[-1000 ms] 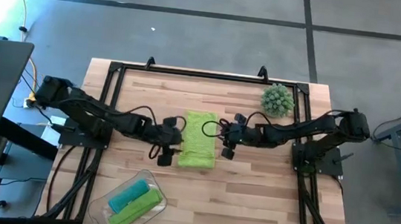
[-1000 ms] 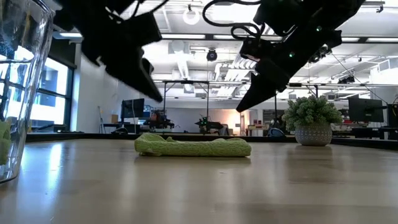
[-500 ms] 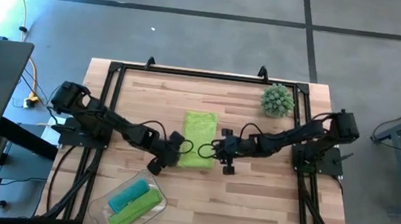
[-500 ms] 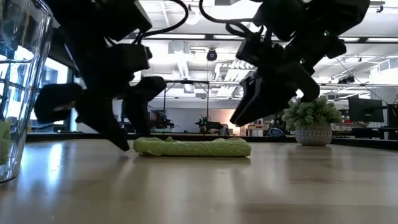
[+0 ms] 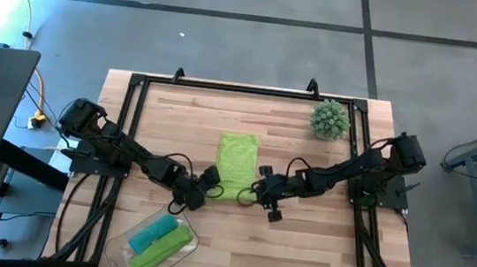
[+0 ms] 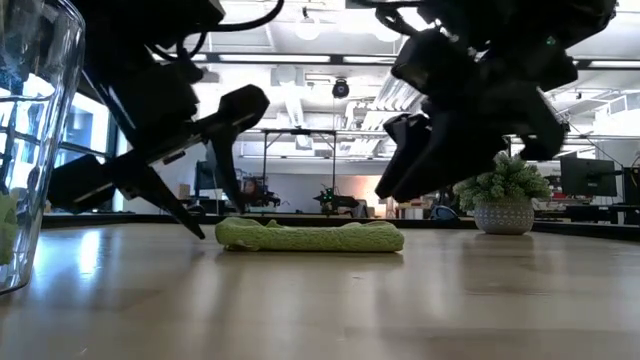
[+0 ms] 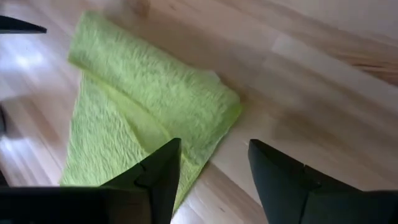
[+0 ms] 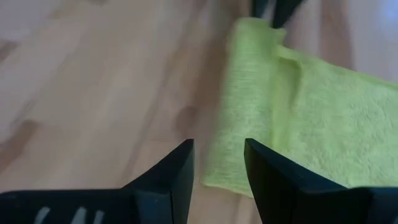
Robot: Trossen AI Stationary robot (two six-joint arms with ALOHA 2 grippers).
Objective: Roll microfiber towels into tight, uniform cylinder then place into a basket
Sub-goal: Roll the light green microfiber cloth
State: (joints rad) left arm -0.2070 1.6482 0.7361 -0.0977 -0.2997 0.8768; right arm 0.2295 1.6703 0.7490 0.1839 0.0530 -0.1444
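Observation:
A lime green towel (image 5: 236, 163) lies flat on the table's middle, with a low fold along its near part (image 7: 155, 93). My left gripper (image 5: 211, 181) is open at the towel's near left corner. Its fingers straddle the towel's edge (image 7: 214, 180) in the left wrist view. My right gripper (image 5: 257, 190) is open at the near right corner (image 8: 227, 174) and hangs above it in the low view (image 6: 400, 185). The clear basket (image 5: 178, 213) at the near left holds a teal roll (image 5: 154, 229) and a green roll (image 5: 159, 248).
A spiky grey-green ball in a pot (image 5: 330, 118) stands at the far right, and shows right of the towel in the low view (image 6: 503, 195). A black frame (image 5: 226, 86) runs around the table. Bare wood lies between the towel and the basket.
Both grippers have gone from beside the towel's middle toward the table's near edge and down, to the towel's near corners. The towel has stayed where it was.

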